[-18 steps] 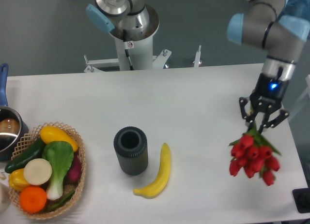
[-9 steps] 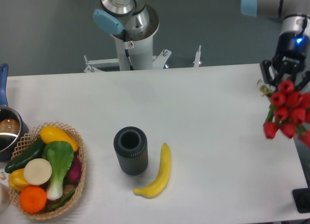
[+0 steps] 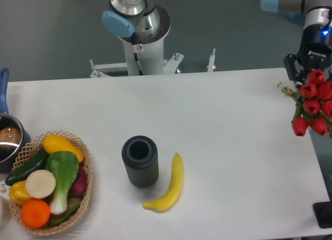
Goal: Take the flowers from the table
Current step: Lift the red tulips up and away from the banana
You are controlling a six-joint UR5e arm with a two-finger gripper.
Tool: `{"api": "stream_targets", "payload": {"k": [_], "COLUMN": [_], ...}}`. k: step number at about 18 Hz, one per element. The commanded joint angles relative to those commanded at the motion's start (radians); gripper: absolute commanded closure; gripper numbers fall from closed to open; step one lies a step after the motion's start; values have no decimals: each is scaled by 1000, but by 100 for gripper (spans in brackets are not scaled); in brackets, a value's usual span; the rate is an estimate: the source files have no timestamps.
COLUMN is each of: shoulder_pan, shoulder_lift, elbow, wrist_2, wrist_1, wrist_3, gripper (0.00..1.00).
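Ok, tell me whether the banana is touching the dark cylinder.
Apart. The fixed camera view shows a strip of bare white table between the banana and the dark cylinder.

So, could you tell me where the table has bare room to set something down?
The widest bare patch of table lies between the banana and the flowers in the gripper. The back strip behind the cup is free. The basket corner is crowded.

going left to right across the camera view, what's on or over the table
Dark metal pot with a blue handle → woven basket of vegetables → dark grey ribbed cylinder → yellow banana → bunch of red tulips held by the gripper.
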Motion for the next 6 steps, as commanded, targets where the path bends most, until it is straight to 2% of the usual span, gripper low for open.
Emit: {"api": "stream_targets", "payload": {"k": [6], "shoulder_pan": [8], "shoulder_lift": [8], "elbow": [-9], "wrist_2": [0], "wrist_1": [0], "wrist_3": [2], "gripper": [66]}}
